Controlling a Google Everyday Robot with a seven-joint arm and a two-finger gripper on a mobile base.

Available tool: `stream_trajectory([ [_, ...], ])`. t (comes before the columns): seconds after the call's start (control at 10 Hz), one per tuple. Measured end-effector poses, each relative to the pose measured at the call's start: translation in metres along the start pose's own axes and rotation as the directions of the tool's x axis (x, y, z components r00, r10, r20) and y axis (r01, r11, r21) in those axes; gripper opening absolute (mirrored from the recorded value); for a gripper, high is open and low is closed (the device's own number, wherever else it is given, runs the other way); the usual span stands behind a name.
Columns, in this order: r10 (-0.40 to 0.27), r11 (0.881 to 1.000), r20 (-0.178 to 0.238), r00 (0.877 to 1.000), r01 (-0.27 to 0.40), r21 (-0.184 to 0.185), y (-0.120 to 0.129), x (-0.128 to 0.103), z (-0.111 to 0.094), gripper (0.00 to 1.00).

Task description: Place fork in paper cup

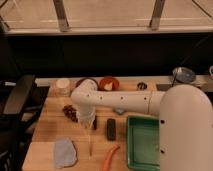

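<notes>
Behind the arm [125, 100], half a purple bowl [83, 81]; pincer [88, 124] just above fork [90, 146].

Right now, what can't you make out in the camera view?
Camera view:
gripper, hanging over the fork: contact hidden by its own body.
fork: tines too small to tell.
purple bowl: mostly behind the arm.
green tray: right side behind robot shell, bottom cut by frame edge.

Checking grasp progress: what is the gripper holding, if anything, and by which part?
Cannot tell: the gripper sits at the far end of the fork, contact hidden.
</notes>
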Motion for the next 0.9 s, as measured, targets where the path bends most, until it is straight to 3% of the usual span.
stream_trajectory([
  [0.4,0.002,0.999,-0.115,0.993,0.003,0.039,-0.013,0.044,-0.086,0.0],
  [0.7,0.009,0.997,-0.212,0.977,0.008,0.081,-0.034,0.082,-0.16,0.0],
  [0.8,0.01,0.995,-0.257,0.966,0.017,0.102,-0.048,0.1,-0.191,0.0],
  [0.9,0.008,0.993,-0.287,0.958,0.026,0.116,-0.06,0.112,-0.208,0.0],
])
